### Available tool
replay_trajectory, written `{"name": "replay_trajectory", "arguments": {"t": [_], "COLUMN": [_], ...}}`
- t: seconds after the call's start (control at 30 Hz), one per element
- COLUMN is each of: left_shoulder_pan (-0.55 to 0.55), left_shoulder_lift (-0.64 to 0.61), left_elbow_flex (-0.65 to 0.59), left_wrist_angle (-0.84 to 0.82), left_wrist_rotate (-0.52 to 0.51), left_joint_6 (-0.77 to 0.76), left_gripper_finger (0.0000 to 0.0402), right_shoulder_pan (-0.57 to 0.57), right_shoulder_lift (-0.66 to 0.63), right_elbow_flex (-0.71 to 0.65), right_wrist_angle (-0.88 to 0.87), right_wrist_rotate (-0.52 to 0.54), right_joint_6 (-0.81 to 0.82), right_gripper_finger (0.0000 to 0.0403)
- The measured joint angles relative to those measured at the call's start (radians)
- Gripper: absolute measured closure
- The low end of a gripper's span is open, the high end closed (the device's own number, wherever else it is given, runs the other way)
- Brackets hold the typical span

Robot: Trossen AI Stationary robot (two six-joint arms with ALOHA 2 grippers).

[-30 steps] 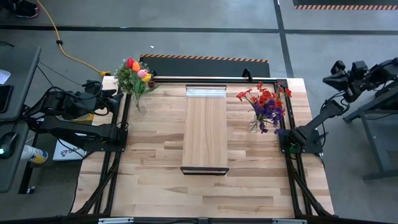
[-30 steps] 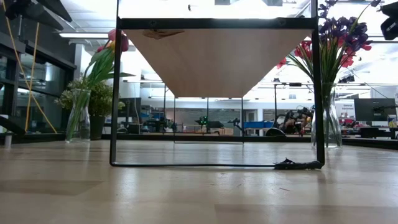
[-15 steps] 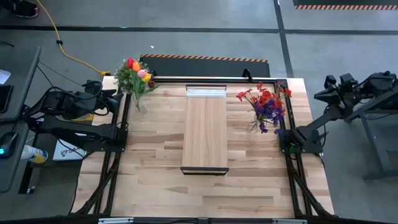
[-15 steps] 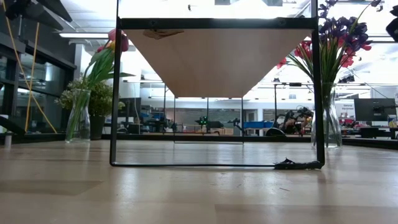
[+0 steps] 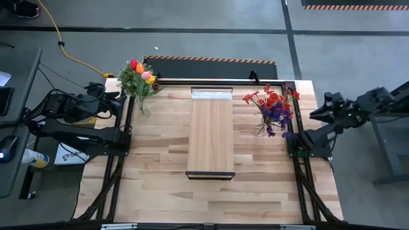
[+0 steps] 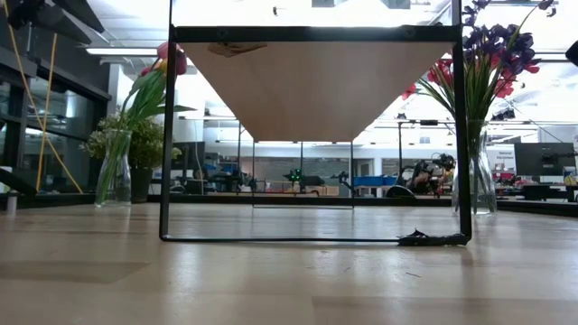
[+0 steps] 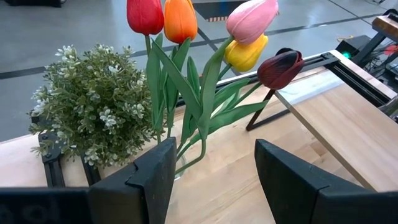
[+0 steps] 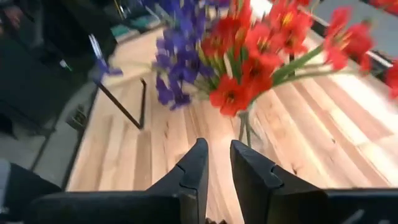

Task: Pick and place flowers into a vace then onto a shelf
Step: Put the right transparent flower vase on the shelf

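Tulips (image 5: 140, 71) with red, orange, pink, yellow and maroon heads stand in a glass vase (image 5: 144, 107) at the table's far left corner. My left gripper (image 7: 214, 149) is open just left of them, at the table's left edge (image 5: 117, 102). Red and purple flowers (image 5: 275, 105) stand in a second glass vase (image 8: 249, 127) at the far right. My right gripper (image 8: 219, 144) hovers beyond the table's right edge (image 5: 317, 110) and points at that bunch, its fingers shut to a narrow slit. The light wood shelf (image 5: 210, 134) stands mid-table on a dark frame.
A bushy pale-green potted plant (image 7: 93, 118) stands beside the tulip vase. Black frame rails (image 5: 124, 147) run along the table's left and right sides. Bare plank tabletop (image 5: 160, 179) lies on both sides of the shelf and in front of it.
My right arm has swung in from beyond the table's right edge, moving toward the table and the red and purple flowers. The flowers, vases and shelf have stayed where they were.
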Motion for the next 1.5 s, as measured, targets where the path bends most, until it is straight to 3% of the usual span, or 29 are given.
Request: {"name": "replay_trajectory", "arguments": {"t": [0.67, 1.5], "left_shoulder_pan": [0.000, 0.000], "left_shoulder_lift": [0.000, 0.000], "left_elbow_flex": [0.000, 0.000], "left_wrist_angle": [-0.001, -0.001], "left_wrist_rotate": [-0.007, -0.027], "left_joint_6": [0.000, 0.000], "left_gripper_finger": [0.0153, 0.0153], "right_shoulder_pan": [0.000, 0.003], "right_shoulder_lift": [0.000, 0.055], "right_elbow_flex": [-0.313, -0.315], "right_wrist_angle": [0.001, 0.102], "right_wrist_rotate": [-0.033, 0.016], "right_joint_6": [0.102, 0.078], "right_gripper_finger": [0.0335, 0.0250]}}
